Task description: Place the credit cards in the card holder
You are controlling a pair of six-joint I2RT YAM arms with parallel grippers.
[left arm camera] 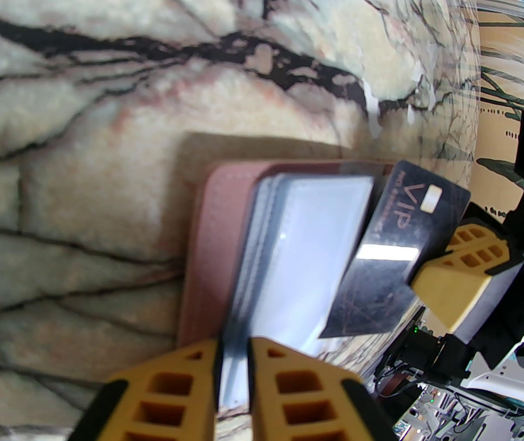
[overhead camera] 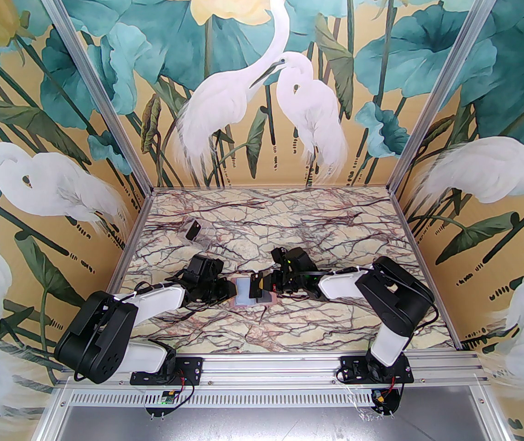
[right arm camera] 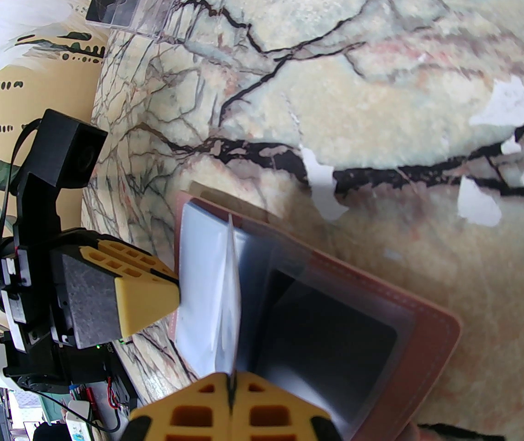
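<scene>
Pinching the card holder (left arm camera: 211, 228) by its clear sleeves (left arm camera: 308, 237), the left gripper (left arm camera: 234, 352) has its fingers nearly together on them; the right gripper (right arm camera: 232, 384) is clamped on a black card (left arm camera: 395, 246), tilted just over the open holder at mid-table; the card's corner could snag a sleeve lip and buckle it; the thin sleeves could slip free, shutting the pocket.

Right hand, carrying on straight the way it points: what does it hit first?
Probably the card holder: the right hand, shut on a black card, points at its clear sleeves, which the left hand pinches. How far the card's edge stands from them is unclear.
</scene>
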